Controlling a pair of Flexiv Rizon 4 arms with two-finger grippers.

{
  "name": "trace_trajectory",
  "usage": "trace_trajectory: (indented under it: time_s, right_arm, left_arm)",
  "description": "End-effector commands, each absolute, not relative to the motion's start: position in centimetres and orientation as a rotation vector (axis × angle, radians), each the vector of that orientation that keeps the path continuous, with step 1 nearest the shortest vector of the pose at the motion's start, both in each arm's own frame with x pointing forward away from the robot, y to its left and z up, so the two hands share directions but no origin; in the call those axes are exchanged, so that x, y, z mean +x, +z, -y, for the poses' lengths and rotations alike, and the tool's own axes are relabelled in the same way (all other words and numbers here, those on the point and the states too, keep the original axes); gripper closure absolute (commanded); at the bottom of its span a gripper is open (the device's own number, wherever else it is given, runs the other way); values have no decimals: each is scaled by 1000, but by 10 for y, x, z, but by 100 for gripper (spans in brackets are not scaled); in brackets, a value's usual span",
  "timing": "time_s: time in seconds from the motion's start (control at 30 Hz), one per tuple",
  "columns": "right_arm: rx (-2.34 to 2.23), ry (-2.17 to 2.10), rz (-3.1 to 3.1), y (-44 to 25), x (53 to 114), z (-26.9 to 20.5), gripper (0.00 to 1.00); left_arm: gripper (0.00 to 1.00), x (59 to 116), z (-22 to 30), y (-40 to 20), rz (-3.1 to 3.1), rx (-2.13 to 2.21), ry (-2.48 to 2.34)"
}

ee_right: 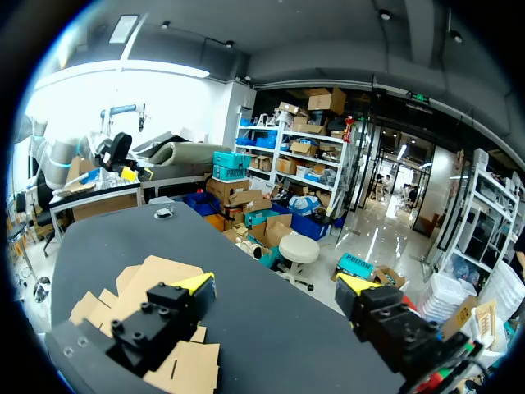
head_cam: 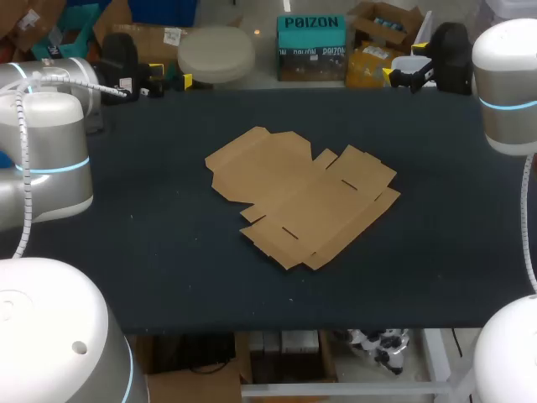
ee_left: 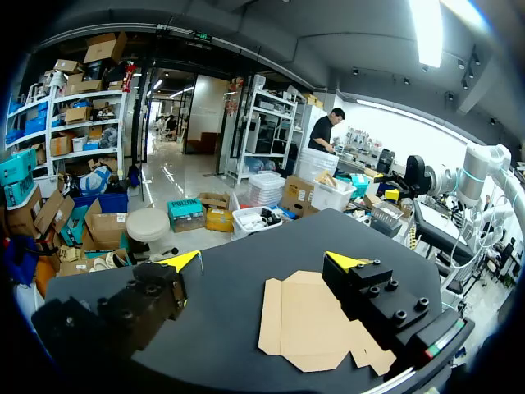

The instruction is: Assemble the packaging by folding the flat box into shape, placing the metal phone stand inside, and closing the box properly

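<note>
Box (head_cam: pixel 302 195) lies flat and unfolded at the middle of the table (head_cam: pixel 168 252). Left gripper (ee_left: pixel 264 261) and right gripper (ee_right: pixel 275 283) both stand wide, holding nothing, well apart from it.

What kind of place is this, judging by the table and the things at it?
Probably a robot test bench in a laboratory or workshop: a dark table, a left arm and a right arm coming in from its sides, and a flat box lying unfolded between them.
</note>
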State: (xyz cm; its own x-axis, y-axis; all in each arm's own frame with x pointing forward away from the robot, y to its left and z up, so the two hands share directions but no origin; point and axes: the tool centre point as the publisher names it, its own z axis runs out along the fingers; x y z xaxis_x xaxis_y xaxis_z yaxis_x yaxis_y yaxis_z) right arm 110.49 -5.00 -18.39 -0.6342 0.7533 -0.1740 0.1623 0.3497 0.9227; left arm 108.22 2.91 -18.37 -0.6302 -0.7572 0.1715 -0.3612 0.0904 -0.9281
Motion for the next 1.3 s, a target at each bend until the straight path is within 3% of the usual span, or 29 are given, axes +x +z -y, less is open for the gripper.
trace_trajectory:
  time_s: [0.03, 0.87, 1.3]
  right_arm:
    - [794, 1286, -2018, -184, 1104, 50, 0]
    - [794, 1286, -2018, -184, 1104, 50, 0]
    - [937, 1126, -2150, -186, 1082, 65, 0]
  left_arm:
    - [0, 1083, -29, -183, -2029, -1104, -1552]
    - [0, 1082, -28, -183, -2038, -1109, -1556]
    - [0, 1059, -19, -176, -1963, -1454, -1482]
